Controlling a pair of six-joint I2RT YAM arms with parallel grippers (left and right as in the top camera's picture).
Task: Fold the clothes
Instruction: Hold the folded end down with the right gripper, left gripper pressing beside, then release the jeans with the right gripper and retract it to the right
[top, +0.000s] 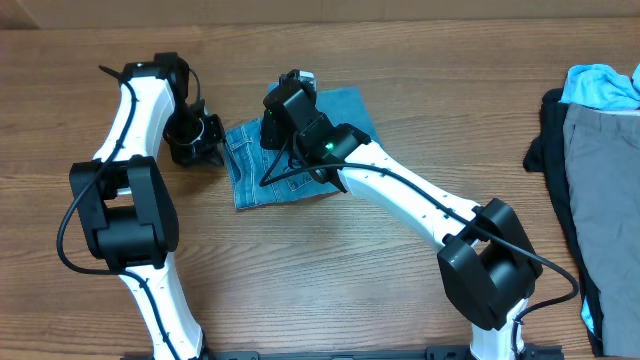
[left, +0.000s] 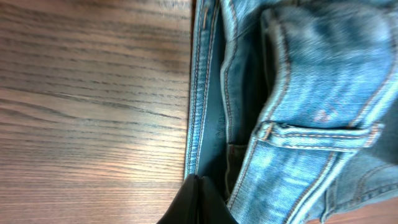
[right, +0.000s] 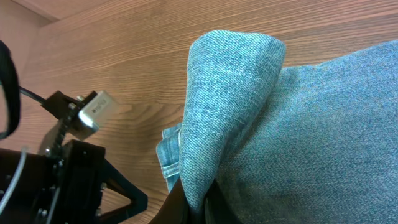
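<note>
Right gripper (right: 194, 208) is clamped on a raised fold of the jeans (top: 255, 178), which lie as a roughly square bundle in the upper middle of the overhead frame, directly beneath it. Left gripper (left: 196, 202) is closed too, at the bundle's left edge, though I cannot tell whether it holds cloth. I judge the right one better placed to carry the fold across.
</note>
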